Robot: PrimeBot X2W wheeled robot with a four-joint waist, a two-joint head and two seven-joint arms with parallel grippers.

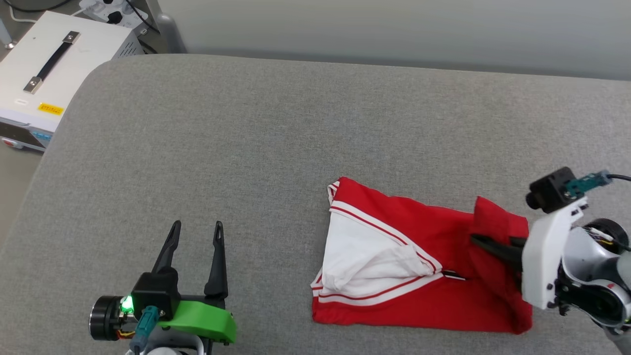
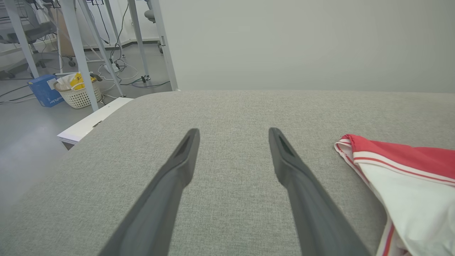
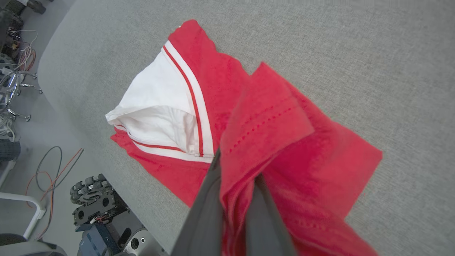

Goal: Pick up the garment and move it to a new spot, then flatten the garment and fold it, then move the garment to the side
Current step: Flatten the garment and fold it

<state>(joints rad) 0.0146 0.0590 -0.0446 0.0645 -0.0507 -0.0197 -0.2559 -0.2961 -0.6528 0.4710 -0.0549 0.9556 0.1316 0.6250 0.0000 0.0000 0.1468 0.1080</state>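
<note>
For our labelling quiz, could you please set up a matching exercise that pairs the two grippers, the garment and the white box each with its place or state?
Things:
1. left gripper
2. right gripper
3. garment
4. white box

Places or states:
A. off the pad, by its far left corner
B. shut on red cloth
C. open over bare pad
D. lying on the pad, one edge pinched up

Pairs: 1-C; 2-B; 3-D; 4-A

Bunched red cloth of the garment (image 3: 284, 117) buries the tips of the right tool (image 3: 237, 165)
</note>
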